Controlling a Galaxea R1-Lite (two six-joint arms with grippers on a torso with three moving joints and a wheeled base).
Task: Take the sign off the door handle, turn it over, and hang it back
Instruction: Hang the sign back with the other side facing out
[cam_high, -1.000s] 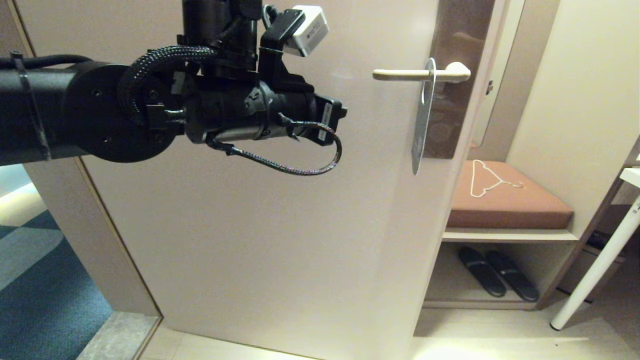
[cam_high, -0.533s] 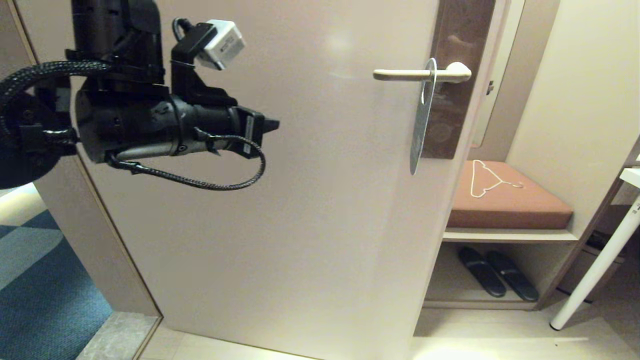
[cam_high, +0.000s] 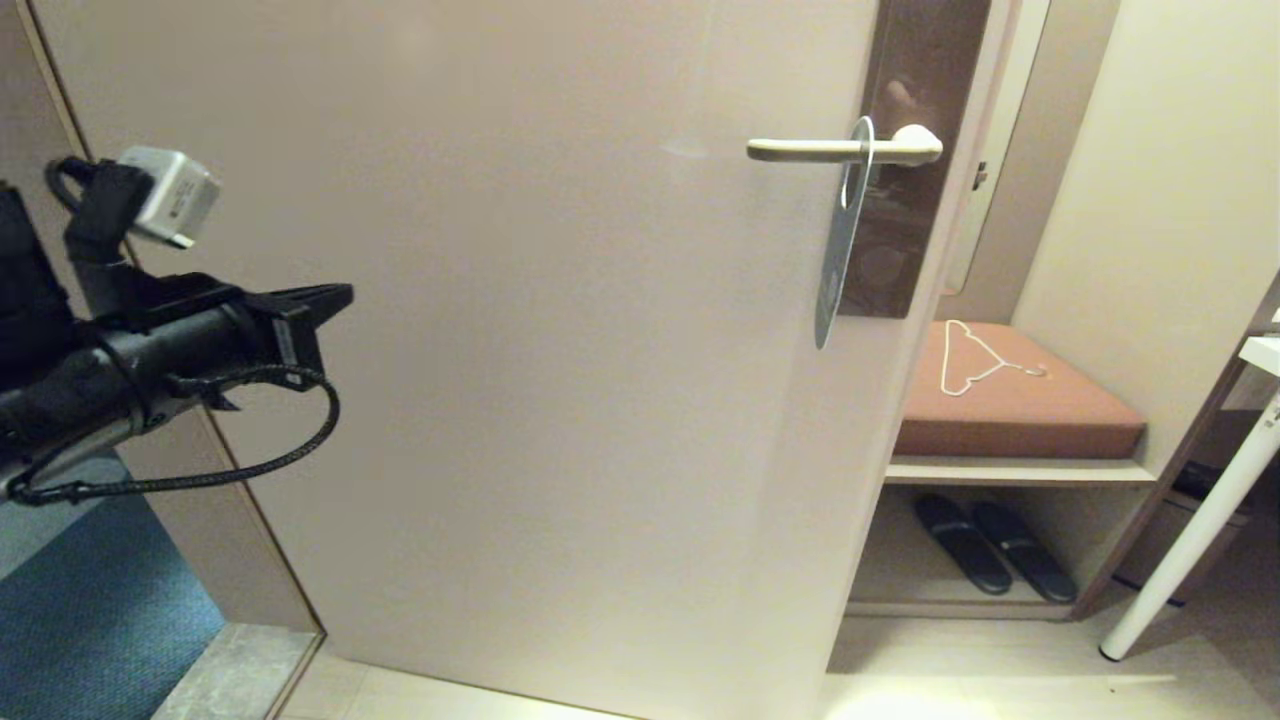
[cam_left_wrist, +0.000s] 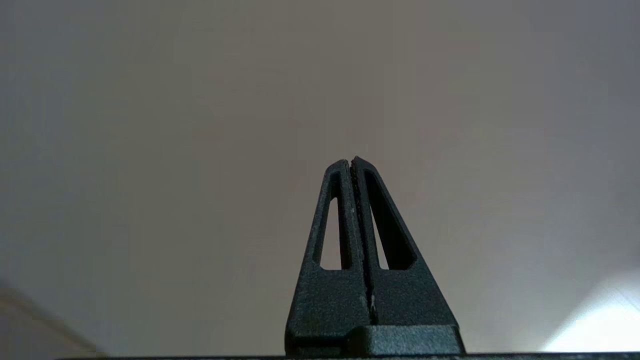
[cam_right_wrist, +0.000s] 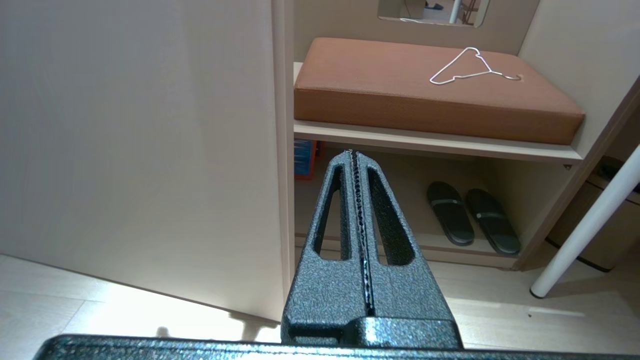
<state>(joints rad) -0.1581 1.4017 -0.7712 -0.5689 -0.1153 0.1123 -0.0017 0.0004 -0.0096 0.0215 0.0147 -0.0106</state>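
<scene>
Both grippers pressed together, empty: left gripper (cam_high: 335, 294) mid-left of frame, sign (cam_high: 838, 240) hanging vertically from handle (cam_high: 810, 150), upper right.

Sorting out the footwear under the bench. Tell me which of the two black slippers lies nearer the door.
The left slipper, lying on the low shelf beneath the brown cushion; the right slipper lies on its far side, toward the white table leg.
</scene>
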